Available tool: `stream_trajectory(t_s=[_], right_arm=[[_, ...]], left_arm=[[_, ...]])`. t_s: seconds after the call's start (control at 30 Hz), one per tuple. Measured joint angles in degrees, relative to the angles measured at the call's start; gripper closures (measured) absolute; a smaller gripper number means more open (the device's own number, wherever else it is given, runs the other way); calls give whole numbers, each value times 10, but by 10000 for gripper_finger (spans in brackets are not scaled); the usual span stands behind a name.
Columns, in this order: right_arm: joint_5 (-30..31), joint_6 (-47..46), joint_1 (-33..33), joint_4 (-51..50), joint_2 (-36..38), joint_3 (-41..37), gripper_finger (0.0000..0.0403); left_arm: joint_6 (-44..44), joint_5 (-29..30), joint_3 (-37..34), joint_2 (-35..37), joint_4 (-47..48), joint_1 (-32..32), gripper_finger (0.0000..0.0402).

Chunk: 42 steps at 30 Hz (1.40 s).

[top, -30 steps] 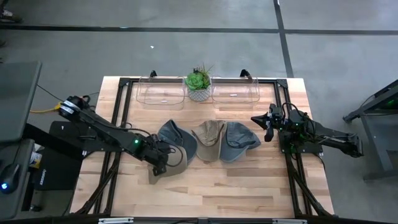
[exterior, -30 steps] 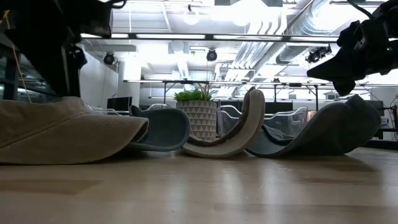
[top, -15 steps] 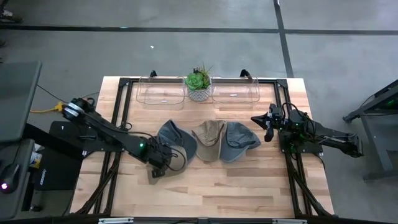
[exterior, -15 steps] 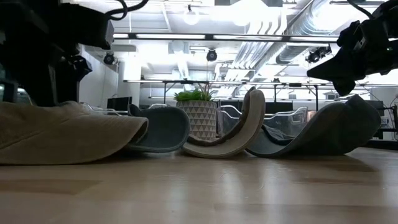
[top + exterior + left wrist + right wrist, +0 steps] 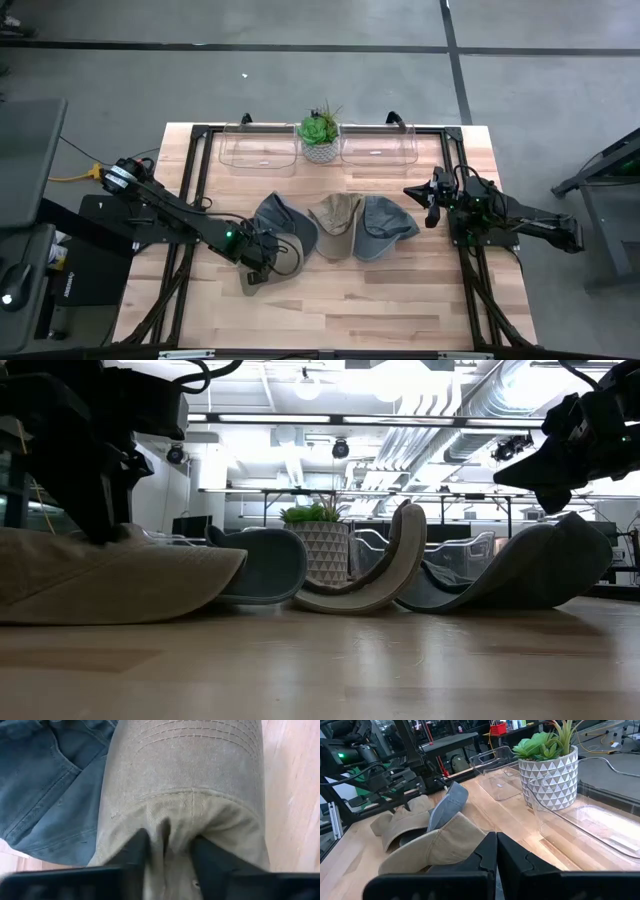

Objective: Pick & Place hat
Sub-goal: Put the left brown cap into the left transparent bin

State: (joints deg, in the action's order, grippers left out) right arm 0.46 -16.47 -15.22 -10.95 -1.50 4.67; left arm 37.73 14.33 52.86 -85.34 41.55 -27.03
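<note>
High view: the left gripper (image 5: 258,262) sits on the khaki cap (image 5: 283,262), at the worktop's (image 5: 400,300) seven o'clock.

Left wrist view: its fingers (image 5: 135,851) pinch a thin fold of crown, which may slip free.

Right wrist view: the right gripper (image 5: 496,851) is closed and empty.

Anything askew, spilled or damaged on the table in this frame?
Nothing spilled or damaged. The hats lie in a loose overlapping row: the tan hat under the left gripper overlaps the blue hat, and the middle khaki hat is tipped on edge. Both clear bins sit square beside the potted plant.
</note>
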Motion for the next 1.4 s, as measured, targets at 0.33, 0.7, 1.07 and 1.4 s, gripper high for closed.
stream_trajectory(t_s=[0.33, 0.7, 1.07, 1.4], right_arm=[[0, 0, 0, 0, 0, 0, 398], [0, 0, 0, 0, 0, 0, 398], [0, 0, 0, 0, 0, 0, 398], [0, 0, 0, 0, 0, 0, 398]], left_arm=[[12, -33, 0, 0, 1, 0, 399], [10, -19, 102, 0, 79, 0, 401], [9, -11, 214, 0, 218, 0, 401], [17, 0, 290, 0, 294, 0, 401]])
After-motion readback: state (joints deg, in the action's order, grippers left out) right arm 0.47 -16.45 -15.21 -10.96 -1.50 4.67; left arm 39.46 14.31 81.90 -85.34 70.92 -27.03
